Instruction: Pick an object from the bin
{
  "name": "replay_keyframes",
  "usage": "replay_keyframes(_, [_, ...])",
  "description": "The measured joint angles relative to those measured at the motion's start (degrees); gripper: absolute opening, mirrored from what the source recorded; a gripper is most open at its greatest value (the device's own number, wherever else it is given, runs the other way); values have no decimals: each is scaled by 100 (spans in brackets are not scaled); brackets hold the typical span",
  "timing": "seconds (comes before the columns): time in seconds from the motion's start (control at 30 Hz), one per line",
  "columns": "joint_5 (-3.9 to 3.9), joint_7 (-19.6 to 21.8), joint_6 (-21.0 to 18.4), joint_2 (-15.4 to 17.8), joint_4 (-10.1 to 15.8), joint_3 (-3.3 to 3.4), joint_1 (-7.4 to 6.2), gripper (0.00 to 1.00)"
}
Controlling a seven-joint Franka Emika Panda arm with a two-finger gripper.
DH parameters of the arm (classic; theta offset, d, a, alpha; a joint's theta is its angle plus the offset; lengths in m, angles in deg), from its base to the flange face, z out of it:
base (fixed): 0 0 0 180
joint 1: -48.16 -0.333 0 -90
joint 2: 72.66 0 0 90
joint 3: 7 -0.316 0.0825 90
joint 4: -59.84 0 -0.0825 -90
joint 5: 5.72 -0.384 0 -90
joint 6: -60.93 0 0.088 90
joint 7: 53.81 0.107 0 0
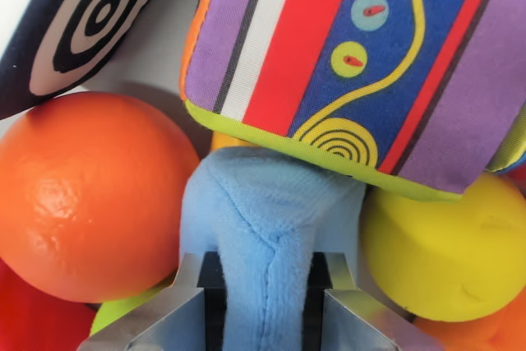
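A light blue plush toy [267,228] fills the lower middle of the wrist view. My gripper [267,302] is shut on it, one metal finger [177,310] pressing each side of the plush. An orange ball [90,195] touches the plush on the wrist view's left. A yellow foam piece [452,244] lies on the wrist view's right. A colourful striped fabric cube [362,63] rests just above the plush, partly over it.
A black and white spiral-patterned soft block [82,22] lies at the upper left against the white bin floor [156,55]. Red [33,318], lime green [123,308] and orange [481,333] items crowd the bottom corners. Objects pack tightly around the gripper.
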Motion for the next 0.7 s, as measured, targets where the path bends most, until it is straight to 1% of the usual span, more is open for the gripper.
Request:
replay_keyframes(0.33, [18,11,-255,282,15,11,-3,0])
replay_keyframes(0.57, [50,34,-522,565,23,17,-4,0])
replay_keyframes(0.7, [78,51,-733,786,23,19,-4,0])
